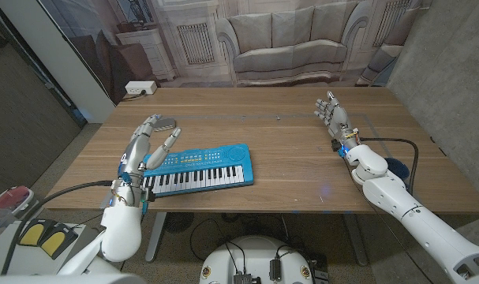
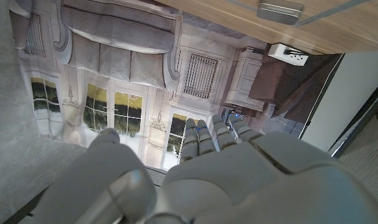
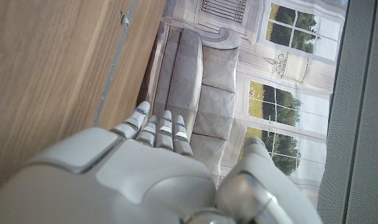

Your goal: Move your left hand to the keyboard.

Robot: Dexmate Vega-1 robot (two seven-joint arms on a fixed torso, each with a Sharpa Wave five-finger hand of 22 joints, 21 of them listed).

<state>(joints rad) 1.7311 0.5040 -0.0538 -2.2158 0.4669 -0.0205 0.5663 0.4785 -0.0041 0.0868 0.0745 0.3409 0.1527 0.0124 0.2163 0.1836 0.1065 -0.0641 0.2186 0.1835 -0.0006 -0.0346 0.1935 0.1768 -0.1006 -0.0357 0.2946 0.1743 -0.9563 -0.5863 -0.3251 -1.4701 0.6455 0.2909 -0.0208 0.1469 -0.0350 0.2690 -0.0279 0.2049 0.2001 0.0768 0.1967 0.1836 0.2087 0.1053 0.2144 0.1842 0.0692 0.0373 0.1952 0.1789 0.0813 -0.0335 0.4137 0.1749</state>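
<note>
The worktop (image 1: 286, 158) is a rectangular slab of warm brown wood with fine straight grain and a smooth matte face; on it lies 1 keyboard (image 1: 200, 167), a flat blue plastic toy with a single row of white and black keys along its near edge and small buttons and a speaker panel above, set slightly askew in the left half of the worktop near the front edge. The left hand (image 1: 148, 142), of smooth white and grey moulded shells with dark seams, stands over the keyboard's left end, fingers apart and pointing away from the robot, thumb spread toward the keys, holding nothing; it does not touch the keyboard. The right hand (image 1: 331, 114), of the same glossy make, is raised on edge over the right half of the worktop, well apart from the keyboard, fingers loosely parted and empty. 1 small rounded grey metal tin (image 1: 165, 122) lies just beyond the left hand's fingertips; 1 white power strip (image 1: 140, 88) sits on the far left corner, before a printed backdrop of a sofa and windows.
</note>
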